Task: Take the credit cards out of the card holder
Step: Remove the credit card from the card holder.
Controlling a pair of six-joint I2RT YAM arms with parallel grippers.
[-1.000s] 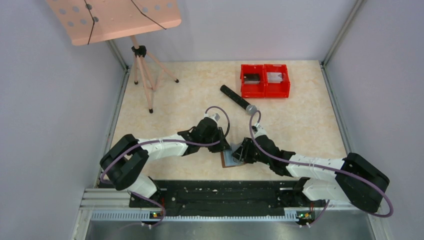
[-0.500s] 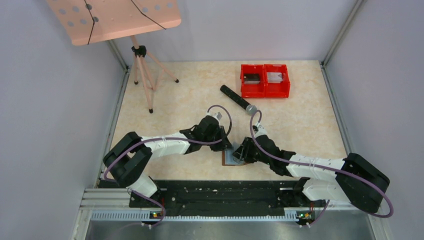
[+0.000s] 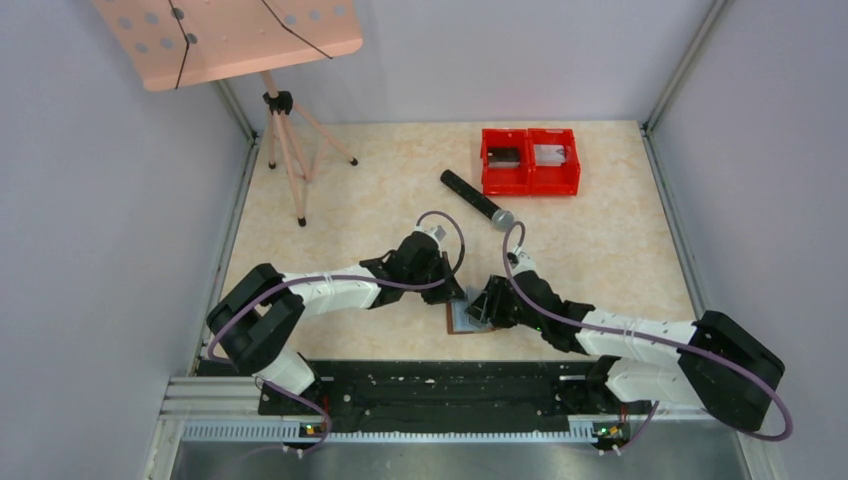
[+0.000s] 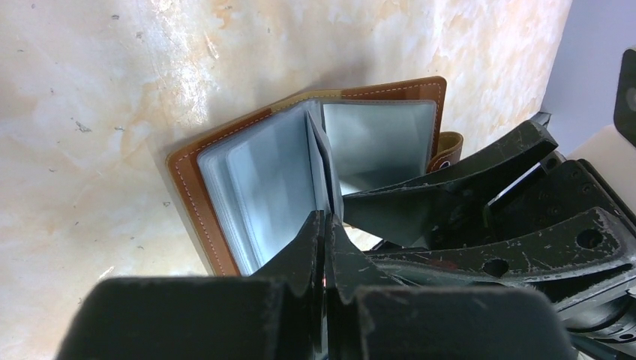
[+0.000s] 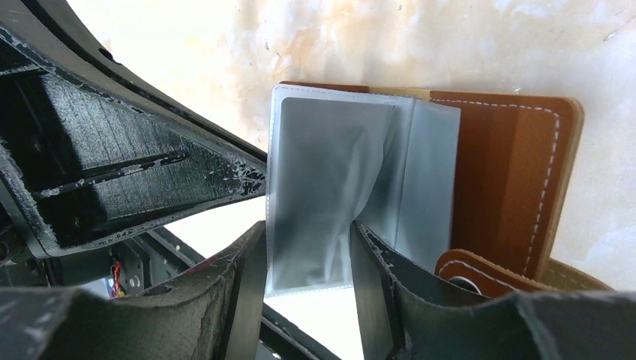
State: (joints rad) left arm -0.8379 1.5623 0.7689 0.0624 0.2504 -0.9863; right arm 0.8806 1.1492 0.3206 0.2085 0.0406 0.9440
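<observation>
Left hand (image 4: 322, 229) is pinched together, apparently on a thin plastic sleeve (image 4: 324, 157) of the card holder (image 4: 196, 196), which lies open on the desk (image 4: 90, 90) between the two arms. Right hand (image 5: 309, 244) stands apart, straddling a grey sleeve (image 5: 315, 165) (no card shows clearly). A pull now could drag the whole holder along or tear a sleeve, since nothing seems to pin the leather down.

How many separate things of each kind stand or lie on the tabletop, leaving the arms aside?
card holder: 1
red bins: 2
black rod with grey tip: 1
tripod stand with pink perforated board: 1
Total: 5
</observation>
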